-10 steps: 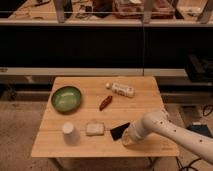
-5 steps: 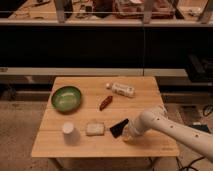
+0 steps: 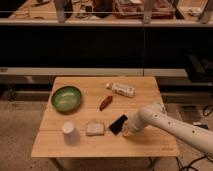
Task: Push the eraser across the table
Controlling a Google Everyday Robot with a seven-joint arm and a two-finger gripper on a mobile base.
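A: The wooden table (image 3: 90, 84) stands before dark shelving. Where's the eraser (image 3: 118, 124)?
B: Near the front edge, right of centre, close to the sponge (image 3: 94, 129).
A: The gripper (image 3: 128, 131)?
B: Closed, holding nothing, set low at the eraser's right side, likely for pushing. The arm (image 3: 170, 125) reaches in over the right edge.

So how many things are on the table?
6: green bowl left, white cup and pale sponge in front, black eraser beside them, red pepper middle, white bottle behind. The tool sits right of the eraser.
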